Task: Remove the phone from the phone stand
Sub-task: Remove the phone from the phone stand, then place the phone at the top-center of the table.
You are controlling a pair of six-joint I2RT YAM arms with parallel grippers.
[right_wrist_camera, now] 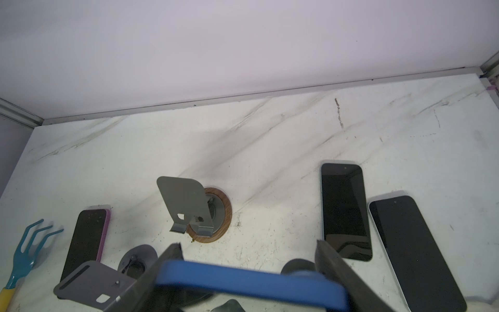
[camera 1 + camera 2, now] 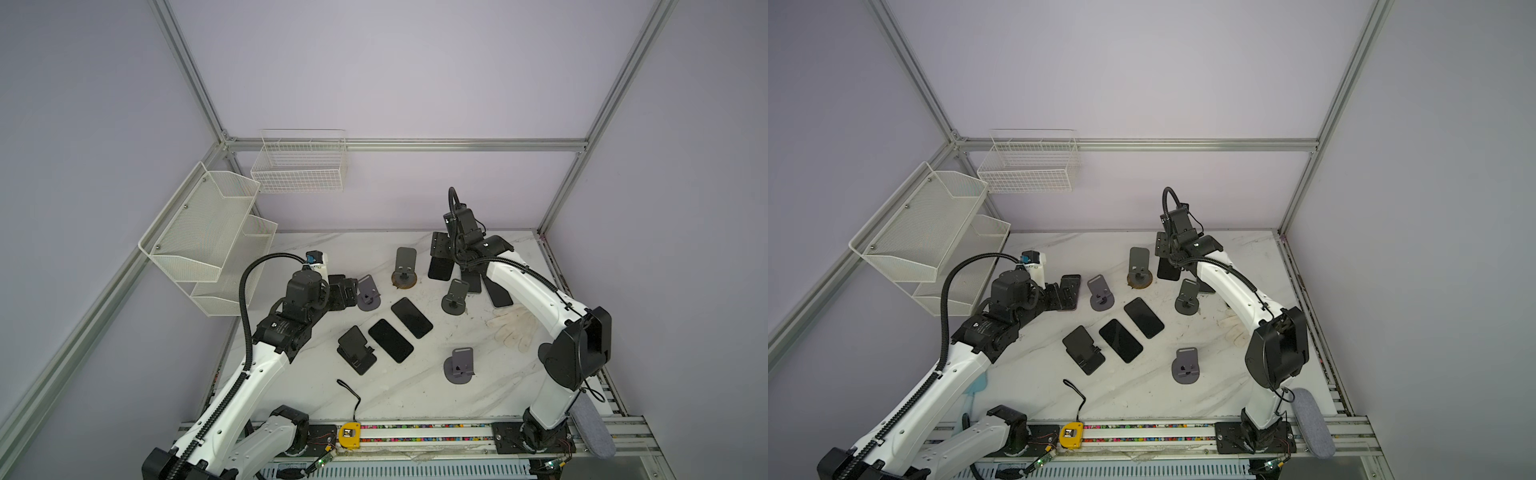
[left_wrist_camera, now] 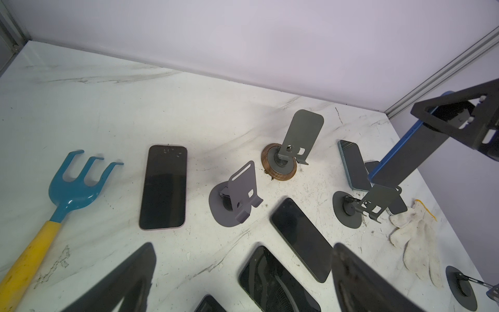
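Toward the back right of the bench [image 2: 415, 386], the right fingers [image 1: 340, 272] were clamped on the two long edges of the blue-cased phone [image 1: 251, 281] and held it tilted, up off the surface. In the left wrist view the phone's lower end hung just over the back plate of the dark phone stand [image 3: 348, 209]; whether the two touched could not be told.

On the left side of the bench, the left fingers [image 3: 359, 281] stood spread wide with nothing between them, hovering near the light grey stand [image 2: 368, 293].

A black phone [image 2: 411, 318] and a second black phone [image 2: 390, 340] lay face up side by side in the middle, with a folding black stand [image 2: 356, 350] just beside them. A wood-based stand [image 2: 404, 268] stood farther back. A white glove [image 2: 513, 326] lay near the right arm. A teal rake [image 3: 78, 183] rested beside a pink-edged phone [image 3: 163, 187].
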